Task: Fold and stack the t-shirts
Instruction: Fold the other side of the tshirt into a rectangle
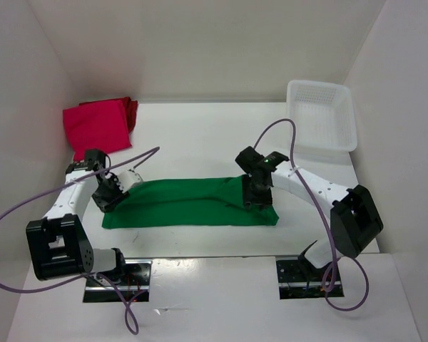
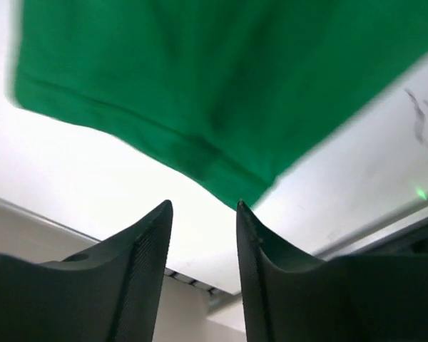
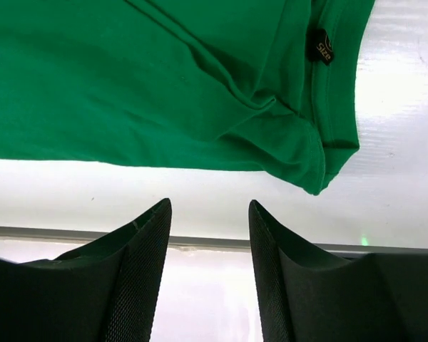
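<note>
White walls close in a white surface (image 1: pixel 200 135). On it, at centre and towards the near edge, the green short-sleeved cloth t-shirt (image 1: pixel 189 203) lies flat as a long band running from nine o'clock to three o'clock. Judged from that shape, a lengthwise fold is done and the crosswise fold is the step in hand. The next move calls for a fresh pinch on one end, carried over the other with the edges kept square.

The left tool (image 1: pixel 107 199) hangs low over the nine o'clock end, its arm bent in from the side. Its jaws stand moderately wide and hold nothing; the left wrist view shows the shirt's corner just beyond the fingertips (image 2: pixel 160 214). The right tool (image 1: pixel 253 198) leans down over the three o'clock end by the collar, jaws likewise apart and empty.

A folded pinkish-red cloth t-shirt (image 1: pixel 98 127) rests at ten o'clock. A white perforated plastic basket (image 1: pixel 321 147) stands at two o'clock.
</note>
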